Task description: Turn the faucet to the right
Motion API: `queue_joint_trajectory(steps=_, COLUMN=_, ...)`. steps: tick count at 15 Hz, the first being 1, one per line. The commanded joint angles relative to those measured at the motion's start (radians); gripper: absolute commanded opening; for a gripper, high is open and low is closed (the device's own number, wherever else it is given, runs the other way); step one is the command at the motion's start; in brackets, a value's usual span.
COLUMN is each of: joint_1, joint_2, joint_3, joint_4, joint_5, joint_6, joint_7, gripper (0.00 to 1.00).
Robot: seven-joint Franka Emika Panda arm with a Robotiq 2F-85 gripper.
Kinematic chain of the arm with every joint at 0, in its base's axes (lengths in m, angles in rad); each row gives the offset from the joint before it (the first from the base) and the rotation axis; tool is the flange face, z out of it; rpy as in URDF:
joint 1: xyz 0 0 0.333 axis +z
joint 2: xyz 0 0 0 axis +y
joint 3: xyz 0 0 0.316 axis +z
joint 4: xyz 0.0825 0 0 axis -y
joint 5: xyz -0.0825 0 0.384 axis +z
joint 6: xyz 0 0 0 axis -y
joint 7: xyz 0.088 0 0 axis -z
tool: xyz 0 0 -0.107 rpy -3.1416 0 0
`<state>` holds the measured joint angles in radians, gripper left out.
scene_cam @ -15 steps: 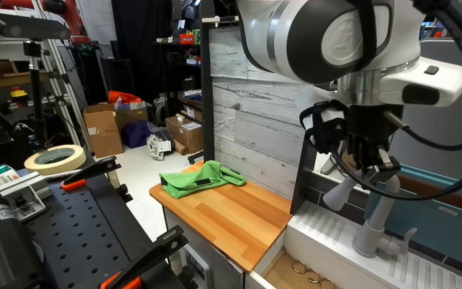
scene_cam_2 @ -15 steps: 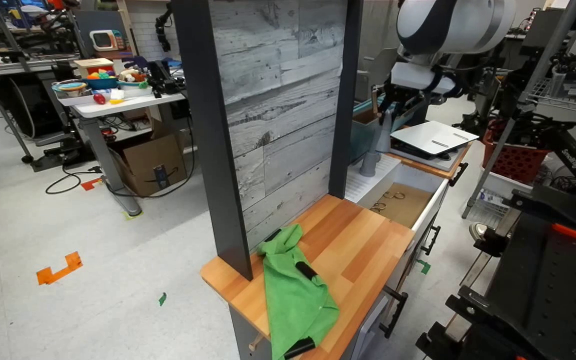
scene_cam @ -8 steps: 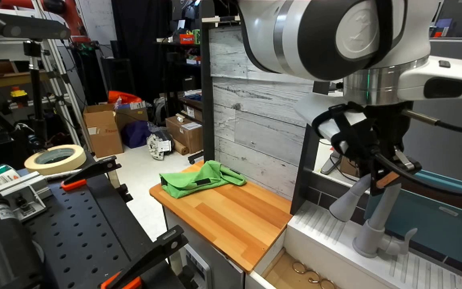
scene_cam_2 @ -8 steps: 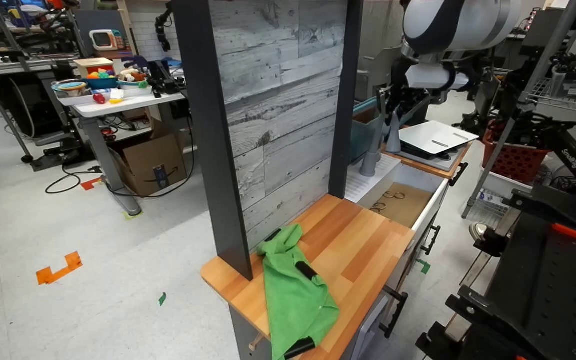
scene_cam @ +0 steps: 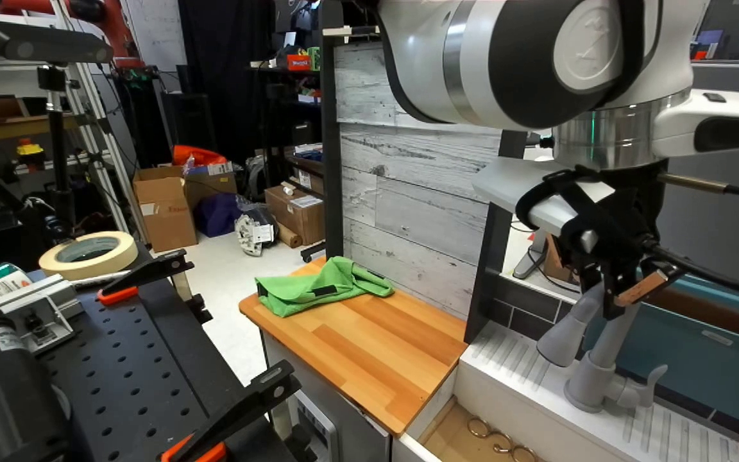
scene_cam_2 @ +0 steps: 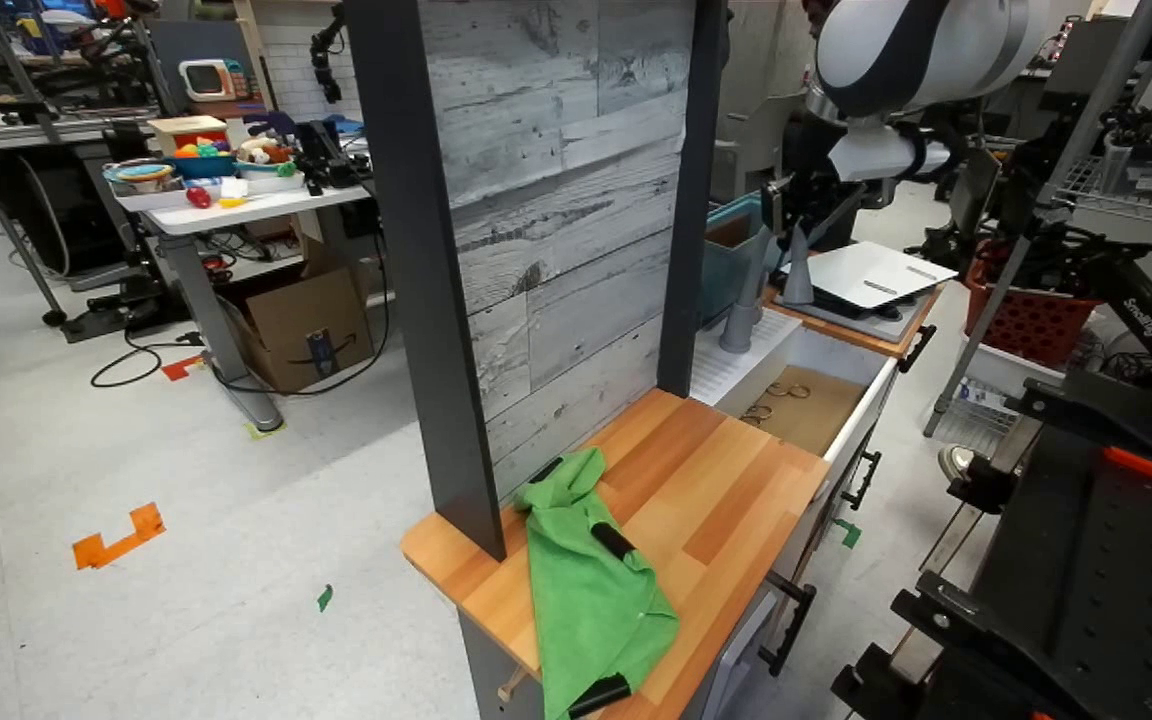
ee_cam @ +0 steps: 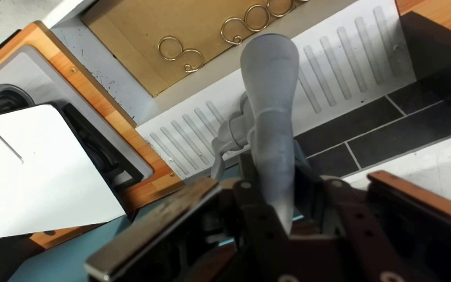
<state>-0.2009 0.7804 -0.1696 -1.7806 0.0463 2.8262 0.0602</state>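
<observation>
the faucet (ee_cam: 271, 90) stands on the ribbed white bench (ee_cam: 350, 78), beside the open drawer (ee_cam: 131, 47). in the wrist view the tool (ee_cam: 275, 168) has its jaws around the faucet's upper neck (ee_cam: 275, 150), one toward 3 o'clock and one toward 9; no clear gap shows, so i take it to be gripping the faucet, though blur hides the exact contact. from there the spout (ee_cam: 270, 58) points to 12 o'clock, the lever (ee_cam: 218, 154) lies near 9 and the drawer near 11.

as i judge it, reaching and taking hold are done and the turn itself is the step in hand. in an exterior view the spout (scene_cam: 557, 343) lies toward 11 o'clock of the foot (scene_cam: 585, 390); in an exterior view the same spout (scene_cam_2: 798, 272) lies toward 2. whose right the task means is not plain, and nothing marks an end, so i cannot say how much swing is left. once the spout is far enough over, what remains is to spread the jaws and back away without nudging it.
</observation>
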Motion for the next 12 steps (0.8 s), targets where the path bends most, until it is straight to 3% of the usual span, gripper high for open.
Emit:
queue_joint_trajectory(steps=1, joint_1=-0.038, joint_2=-0.069, joint_3=-0.005, joint_4=-0.051, joint_5=-0.023, joint_6=-0.005, joint_7=-0.069, gripper=0.06)
queue_joint_trajectory(steps=5, joint_1=-0.033, joint_2=-0.072, joint_3=-0.011, joint_4=-0.051, joint_5=-0.01, joint_6=-0.01, joint_7=-0.045, gripper=0.07)
queue_joint_trajectory(steps=6, joint_1=-0.022, joint_2=-0.074, joint_3=-0.021, joint_4=-0.055, joint_5=-0.013, joint_6=-0.008, joint_7=-0.033, gripper=0.48)
queue_joint_trajectory(steps=8, joint_1=-0.015, joint_2=-0.079, joint_3=-0.029, joint_4=-0.06, joint_5=-0.012, joint_6=0.0, joint_7=-0.019, gripper=0.55)
queue_joint_trajectory(steps=12, joint_1=-0.006, joint_2=-0.12, joint_3=-0.036, joint_4=-0.099, joint_5=-0.005, joint_6=0.016, joint_7=0.003, gripper=0.84)
